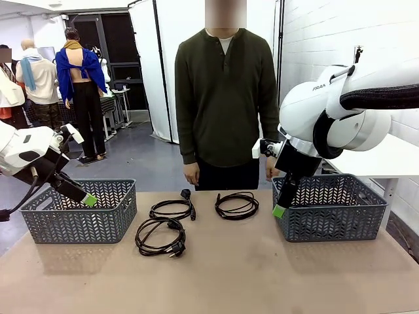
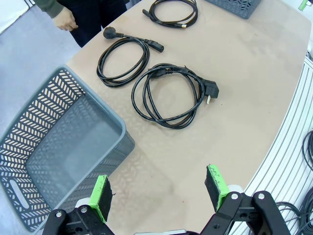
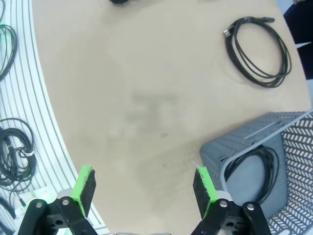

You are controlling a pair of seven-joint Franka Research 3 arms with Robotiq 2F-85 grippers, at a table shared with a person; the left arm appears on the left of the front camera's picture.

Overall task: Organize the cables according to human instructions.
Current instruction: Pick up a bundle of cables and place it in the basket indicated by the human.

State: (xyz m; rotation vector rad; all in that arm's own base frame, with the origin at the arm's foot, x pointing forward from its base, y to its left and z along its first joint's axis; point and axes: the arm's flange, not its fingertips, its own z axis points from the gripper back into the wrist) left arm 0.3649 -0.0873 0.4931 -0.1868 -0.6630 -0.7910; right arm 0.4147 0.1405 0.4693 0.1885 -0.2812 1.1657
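Observation:
Three coiled black cables lie on the tan table: one near the front (image 1: 159, 237) (image 2: 168, 95), one behind it (image 1: 171, 209) (image 2: 123, 58), and one at the far middle (image 1: 236, 205) (image 2: 173, 12) (image 3: 259, 51). Another cable (image 3: 257, 169) lies inside the right grey basket (image 1: 330, 206) (image 3: 215, 152). My left gripper (image 1: 88, 199) (image 2: 159, 188) hangs open and empty over the near rim of the left grey basket (image 1: 78, 210) (image 2: 63, 147). At the right basket's left edge my right gripper (image 1: 279, 210) (image 3: 144, 188) is open, holding nothing. The human (image 1: 226, 104) stands at the far side, arms down.
The left basket holds nothing. Bare tabletop (image 1: 229, 275) stretches across the front between the baskets. Beyond the table's curved edge, loose black cords (image 3: 14, 152) lie on a white ribbed surface. A hand of the human (image 2: 66, 19) hangs by the far edge.

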